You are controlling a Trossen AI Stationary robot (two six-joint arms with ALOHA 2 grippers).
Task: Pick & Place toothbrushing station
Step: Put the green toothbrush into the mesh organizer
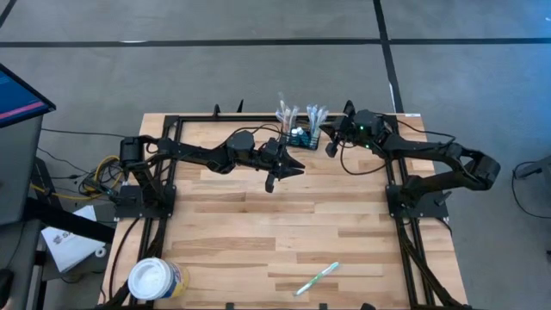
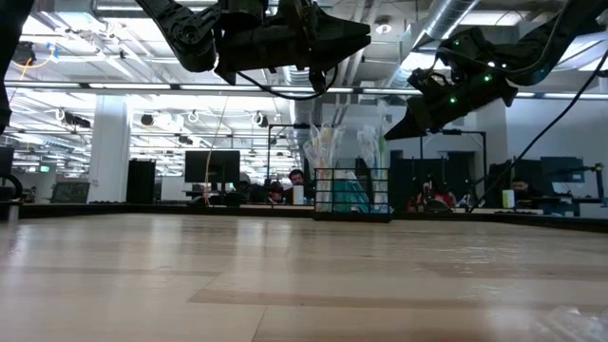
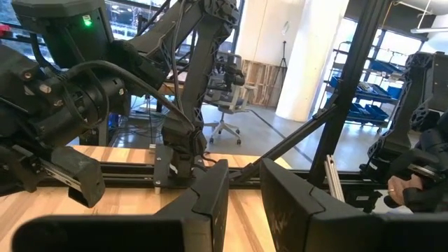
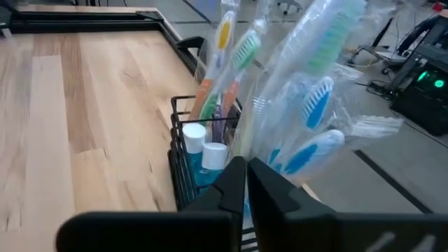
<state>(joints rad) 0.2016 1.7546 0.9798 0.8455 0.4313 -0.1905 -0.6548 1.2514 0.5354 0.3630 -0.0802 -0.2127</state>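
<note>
From above, the toothbrushing station [image 1: 301, 135] sits at the desk's [image 1: 258, 232] far edge, just ahead of the right gripper [image 1: 330, 148]; the left gripper [image 1: 274, 179] hovers beside it. Low view: both arms hang above the desk, caddy standing. Left wrist: fingers [image 3: 210, 203] slightly parted, grasping nothing. Right wrist: fingers [image 4: 234, 189] pinched together before the caddy's wire rim. I'd say the grasp is yet to come; next, open the right fingers.

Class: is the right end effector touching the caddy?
Cannot tell. In the right wrist view the shut end effector overlaps the caddy; the high view shows them close, but neither shows plain contact or gap.
</note>
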